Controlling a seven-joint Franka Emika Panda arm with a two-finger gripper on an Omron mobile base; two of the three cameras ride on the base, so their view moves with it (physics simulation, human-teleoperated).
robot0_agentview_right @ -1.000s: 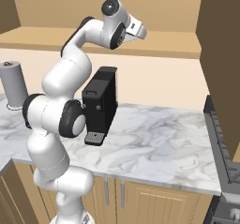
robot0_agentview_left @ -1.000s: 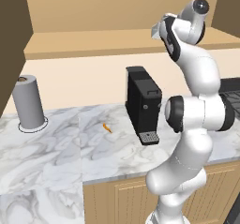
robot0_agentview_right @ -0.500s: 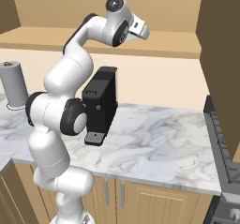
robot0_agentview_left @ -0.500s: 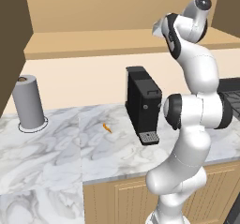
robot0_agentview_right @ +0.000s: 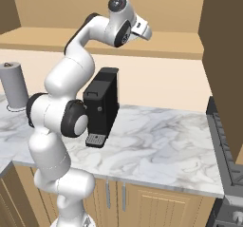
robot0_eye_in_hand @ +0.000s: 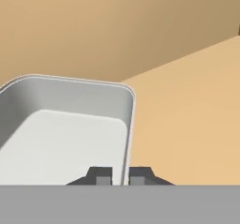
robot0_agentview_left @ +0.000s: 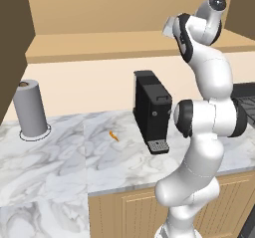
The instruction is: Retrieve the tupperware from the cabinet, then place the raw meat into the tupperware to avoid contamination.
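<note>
The gripper (robot0_eye_in_hand: 120, 176) has its two dark fingertips (robot0_eye_in_hand: 100, 175) drawn close together, one on each side of the thin right-hand wall of the tupperware (robot0_eye_in_hand: 70, 134), pinching that rim between them. There is one such container: a shallow, whitish-grey tub with rounded corners, sitting on the tan floor of the cabinet (robot0_eye_in_hand: 187, 110), with the tan back wall rising beyond it. Seen from the base cameras, the single white arm (robot0_agentview_left: 206, 132) reaches high, its hand tucked up into the open cupboard space above the counter. Down below, nearest the base, run the light wooden cabinet fronts (robot0_agentview_right: 156, 202) with two short silver handles side by side in the right base view. On the marble counter (robot0_agentview_left: 60, 167) lies one piece of raw meat (robot0_agentview_left: 114, 135), a tiny orange-red sliver, just left of the one black coffee machine (robot0_agentview_left: 152, 110) and well apart from the tupperware up in the cupboard. Farther left, near the wall, stands one grey paper-towel roll (robot0_agentview_left: 31, 107), upright on its round base. At the right edge a dark stove (robot0_agentview_right: 225, 140) shows.
</note>
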